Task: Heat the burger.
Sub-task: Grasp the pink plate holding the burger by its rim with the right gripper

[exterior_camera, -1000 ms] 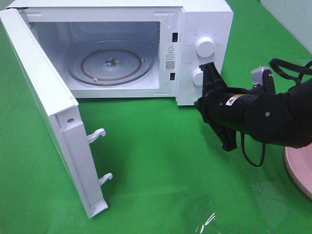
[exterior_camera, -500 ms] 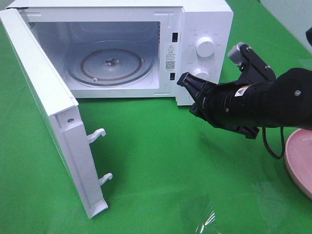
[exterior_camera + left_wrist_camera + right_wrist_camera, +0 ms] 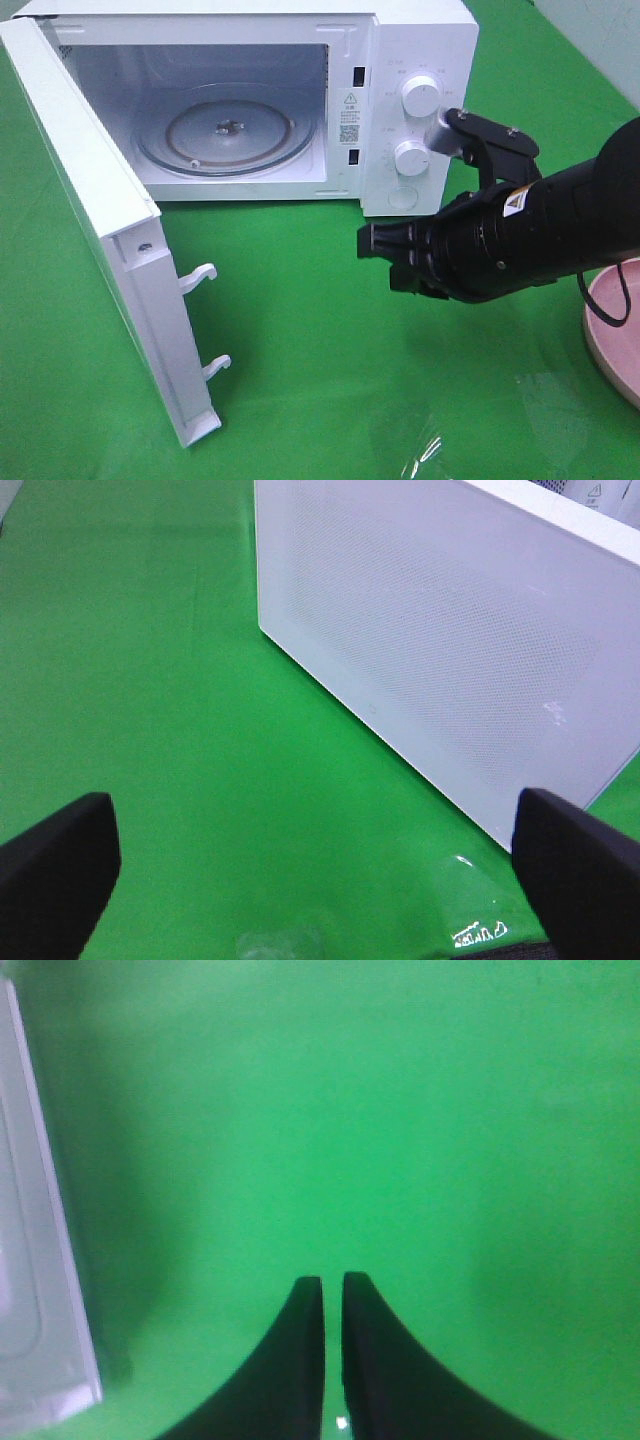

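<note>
The burger is out of view in every frame. The white microwave (image 3: 420,60) stands at the back with its door (image 3: 110,250) swung wide open and an empty glass turntable (image 3: 225,130) inside. My right gripper (image 3: 368,242) hovers over the green cloth in front of the control panel and points left toward the door. In the right wrist view its fingers (image 3: 300,1330) stand almost together, with only a thin slit and nothing between them. My left gripper (image 3: 320,870) is open wide over the cloth, beside the door's outer face (image 3: 450,650). It does not show in the exterior high view.
A pink plate (image 3: 615,330) lies at the right edge, partly behind my right arm. Two door latches (image 3: 200,275) stick out from the open door. A white edge (image 3: 40,1290) shows beside my right gripper. A clear wrinkled film (image 3: 425,450) lies near the front.
My right arm has swung down from the knobs and turned to point left over the cloth. Its fingers have parted very slightly. The left gripper has stayed wide open.
</note>
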Action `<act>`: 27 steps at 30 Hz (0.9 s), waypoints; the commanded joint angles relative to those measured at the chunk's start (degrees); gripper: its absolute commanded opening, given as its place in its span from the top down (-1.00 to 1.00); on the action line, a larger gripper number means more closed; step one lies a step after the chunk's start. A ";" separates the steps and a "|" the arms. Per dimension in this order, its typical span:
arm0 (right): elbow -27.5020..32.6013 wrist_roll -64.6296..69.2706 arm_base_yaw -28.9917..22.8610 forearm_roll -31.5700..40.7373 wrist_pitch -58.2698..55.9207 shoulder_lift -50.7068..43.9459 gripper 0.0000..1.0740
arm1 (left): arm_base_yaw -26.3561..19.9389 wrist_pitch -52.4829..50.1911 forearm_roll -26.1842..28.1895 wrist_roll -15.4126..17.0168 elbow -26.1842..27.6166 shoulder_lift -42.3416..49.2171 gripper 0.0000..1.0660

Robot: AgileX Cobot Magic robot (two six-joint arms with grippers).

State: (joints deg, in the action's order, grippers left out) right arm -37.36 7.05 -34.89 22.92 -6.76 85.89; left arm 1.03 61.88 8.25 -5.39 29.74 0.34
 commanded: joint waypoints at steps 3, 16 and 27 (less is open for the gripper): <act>0.00 -1.09 0.11 -7.45 -13.35 -1.49 0.79 | 0.11 -0.57 0.52 0.46 -0.11 0.86 -0.85; 0.00 -1.03 0.11 -17.25 -22.06 -8.14 0.15 | 0.11 -0.57 0.52 0.46 -0.11 0.86 -0.85; 0.00 5.33 0.63 -27.62 -31.97 -14.44 -0.65 | 0.11 -0.57 0.52 0.46 -0.11 0.86 -0.85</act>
State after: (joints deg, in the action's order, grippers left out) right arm -37.36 10.08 -34.89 -2.35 -35.41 72.08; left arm 1.03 61.88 8.25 -5.39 29.74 0.34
